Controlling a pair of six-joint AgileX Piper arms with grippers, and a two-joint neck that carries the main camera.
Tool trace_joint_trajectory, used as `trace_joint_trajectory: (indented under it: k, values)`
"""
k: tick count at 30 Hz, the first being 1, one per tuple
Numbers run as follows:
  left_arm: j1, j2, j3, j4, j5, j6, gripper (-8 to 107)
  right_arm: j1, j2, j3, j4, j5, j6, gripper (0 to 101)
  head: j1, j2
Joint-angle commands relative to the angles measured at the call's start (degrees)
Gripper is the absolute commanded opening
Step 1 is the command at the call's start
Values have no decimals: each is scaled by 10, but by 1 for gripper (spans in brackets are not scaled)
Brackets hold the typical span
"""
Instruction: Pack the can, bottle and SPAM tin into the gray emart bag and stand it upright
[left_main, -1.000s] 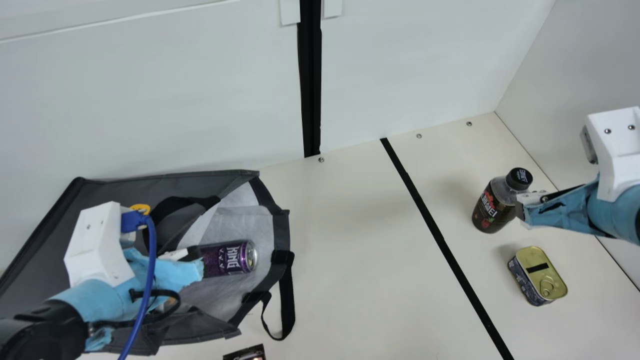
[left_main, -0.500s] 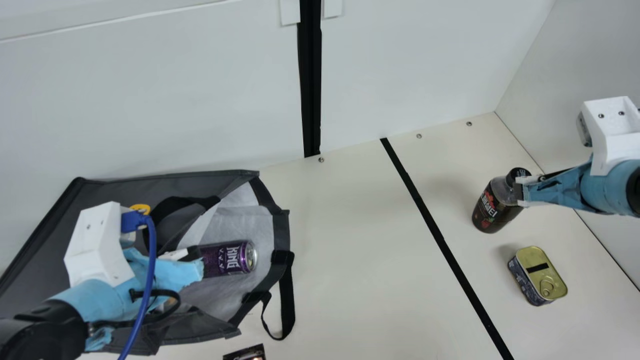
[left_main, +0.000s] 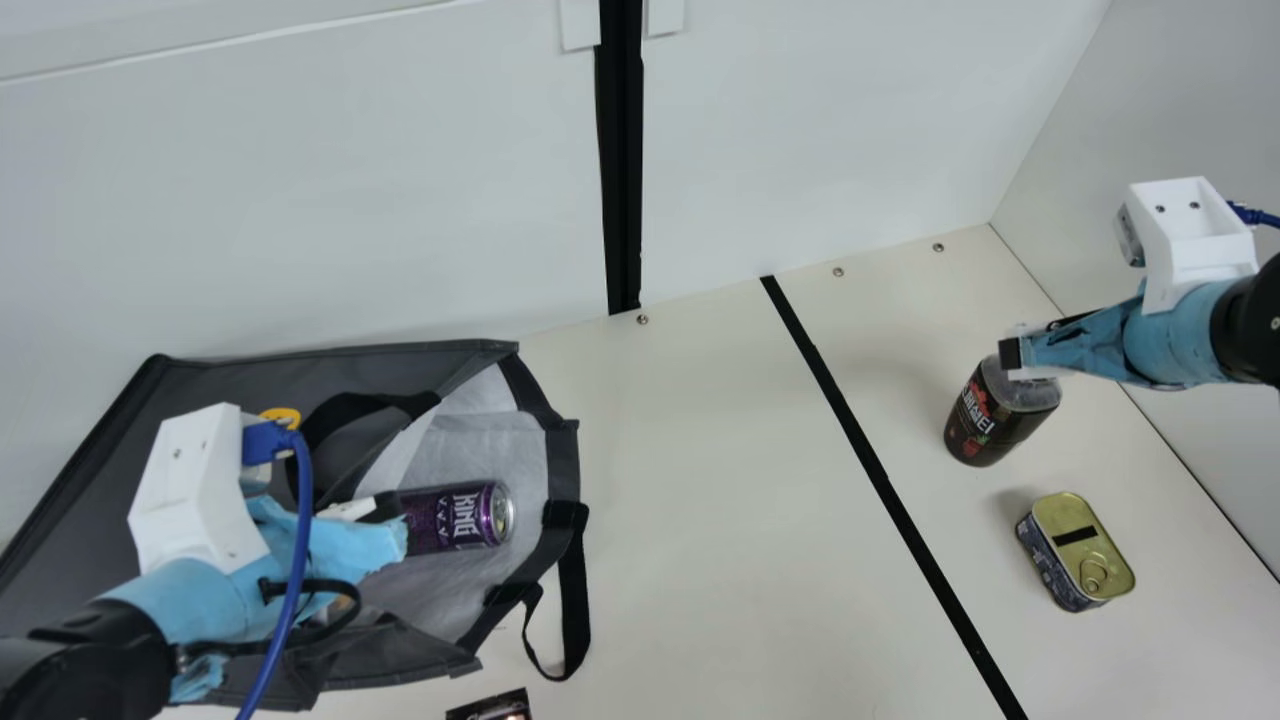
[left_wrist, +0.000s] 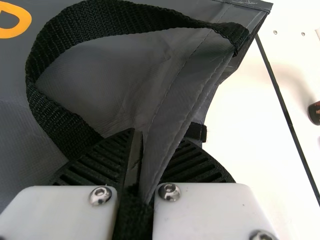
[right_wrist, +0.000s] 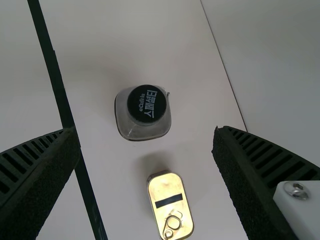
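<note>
So, cream worktop (left_main: 700, 480) with a black stripe (left_main: 885, 487). Gray bag's (left_main: 240, 385) flopped left of it, plus some cut-off dark thing (left_main: 492, 707); bottle (left_main: 985, 425) and SPAM tin (left_main: 1076, 550) sit near the right edge.

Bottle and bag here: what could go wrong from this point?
The right tool is open above the upright bottle; closing off-centre could tip it. The tin lies near the bottle, so lowering the tool might nudge it. The left tool pinches the bag by an edge; if that slips, the bag could sag over the can inside.
</note>
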Motion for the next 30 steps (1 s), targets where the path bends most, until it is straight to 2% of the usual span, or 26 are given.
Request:
trace_joint_trajectory:
  k: [1, 27, 30]
  values:
    - [0, 0, 0, 0, 0, 0, -8, -1, 11, -2, 3, -1, -1, 95, -13, -1]
    - [0, 0, 0, 0, 0, 0, -8, -9, 117, -27, 46, -16, -16, 95, -13, -1]
    - [0, 0, 0, 0, 0, 0, -8, -9, 125, -28, 50, -16, -18, 75, -13, -1]
